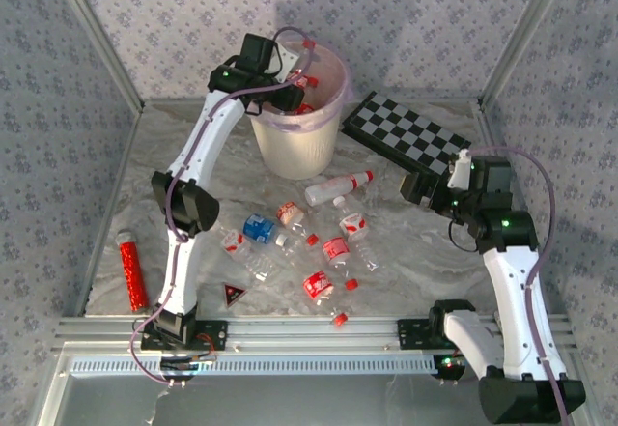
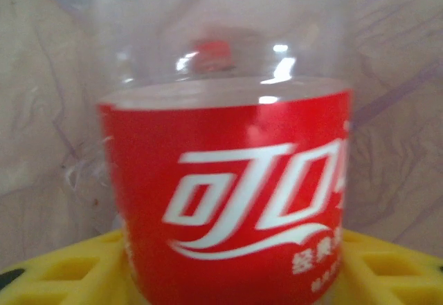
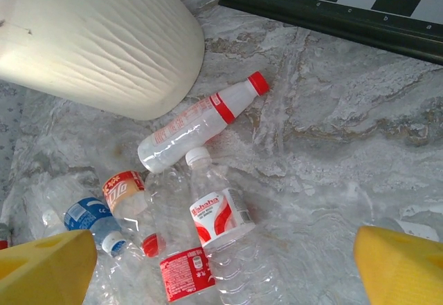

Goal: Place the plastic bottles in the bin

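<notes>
Red-labelled bottle [image 2: 228, 201] is clamped by the left gripper [image 1: 287, 95] above the bin [image 1: 290, 156]. The right gripper [image 3: 225, 267] is held spread wide

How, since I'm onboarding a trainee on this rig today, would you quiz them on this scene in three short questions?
1. True or false: the left hand holds a red-labelled bottle above the bin.
2. The right hand is: A) shut on a bottle, B) open and empty above the table, C) inside the bin.
3. Fill in: the white bottle lying beside the bin has a ___ cap.

Key: 1 true; 2 B; 3 red.
</notes>
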`<state>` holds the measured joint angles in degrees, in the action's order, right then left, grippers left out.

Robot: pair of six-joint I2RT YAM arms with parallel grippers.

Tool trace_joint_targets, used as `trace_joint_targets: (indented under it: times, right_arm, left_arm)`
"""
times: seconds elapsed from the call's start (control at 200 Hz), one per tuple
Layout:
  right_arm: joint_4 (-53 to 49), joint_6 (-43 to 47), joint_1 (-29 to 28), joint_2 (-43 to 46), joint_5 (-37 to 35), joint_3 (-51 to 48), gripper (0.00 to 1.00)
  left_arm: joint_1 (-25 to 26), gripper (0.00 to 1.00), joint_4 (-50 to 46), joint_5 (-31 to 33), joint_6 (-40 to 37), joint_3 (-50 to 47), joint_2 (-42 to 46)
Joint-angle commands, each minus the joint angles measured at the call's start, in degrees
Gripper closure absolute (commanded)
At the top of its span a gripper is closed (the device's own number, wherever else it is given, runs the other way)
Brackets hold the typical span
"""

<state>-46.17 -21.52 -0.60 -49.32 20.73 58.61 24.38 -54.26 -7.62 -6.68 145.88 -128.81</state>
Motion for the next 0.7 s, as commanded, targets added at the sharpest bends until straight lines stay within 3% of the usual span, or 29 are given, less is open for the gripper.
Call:
trace_joint_targets:
  times: [0.0,0.18,0.435,0.565,0.695]
  right_arm:
    - [-0.8,1.3,0.3,0.5,-0.3,-1.4,0.03]
    - [-0.2,1.8,0.3,0.0,-0.1,-3.1,0.03]
    - [-0.1,2.3,0.1,-0.3,-0.2,-4.0,0.02]
    - [-0.9,2.7,-1.8,-1.3,-1.9,-4.8,0.03]
    - [-1.8,2.9,-7.9,-3.3,-5.6,-6.6,0.04]
  left_arm:
    - [-0.3,0.24,0.2,-2.5,-0.5,0.9,1.3]
    - [-0.3,0.10,0.3,-3.5,-0.2,2.3,2.1]
    - [-0.3,0.08,1.8,-5.9,1.8,2.9,4.0]
    - [-0.3,0.24,3.5,-7.8,4.0,2.5,4.5]
    - [0.0,0.33,4.0,-7.8,5.0,2.7,2.9]
